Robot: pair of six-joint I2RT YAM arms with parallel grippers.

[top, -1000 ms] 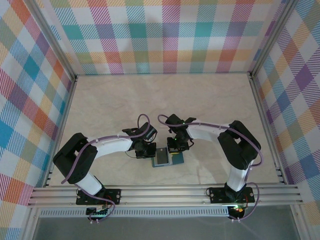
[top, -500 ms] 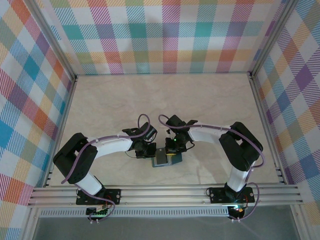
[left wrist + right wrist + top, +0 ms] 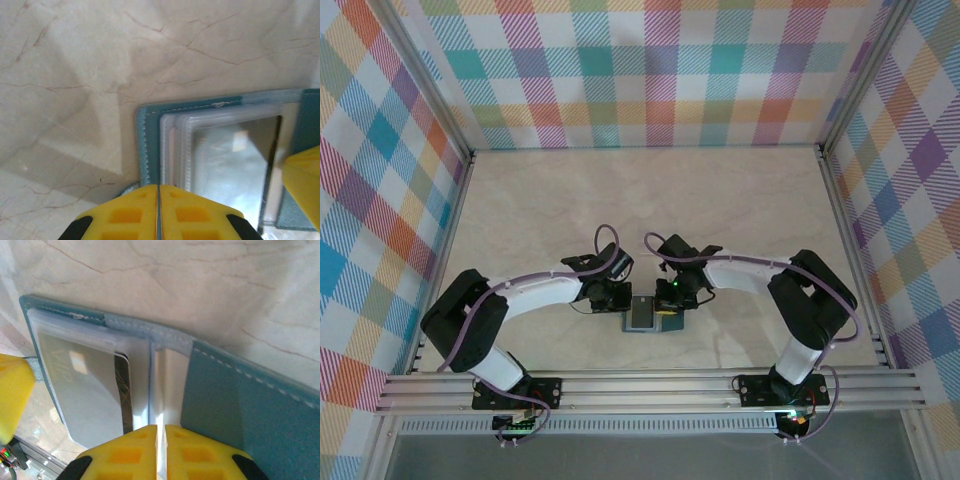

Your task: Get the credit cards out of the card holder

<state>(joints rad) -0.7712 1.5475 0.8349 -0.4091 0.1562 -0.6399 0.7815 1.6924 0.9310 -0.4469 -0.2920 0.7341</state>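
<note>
Card holder (image 3: 240,410), just one, lies open showing one credit card (image 3: 90,385); left pincer (image 3: 158,192) and right pincer (image 3: 160,432) slightly open.

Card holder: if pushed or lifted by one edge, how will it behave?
Likely floppy: the card holder is a thin stitched cover lying open, flat. Glossy clear sleeves probably slip when pinched. Flat on smooth table, it may slide, not tip.

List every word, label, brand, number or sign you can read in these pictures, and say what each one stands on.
No text here can be read with certainty.
On the credit card, under the clear sleeve of the card holder: faint pale lettering near the card's upper left, too blurred to read.
On the teal cover of the card holder: only stitching, no lettering.
</note>
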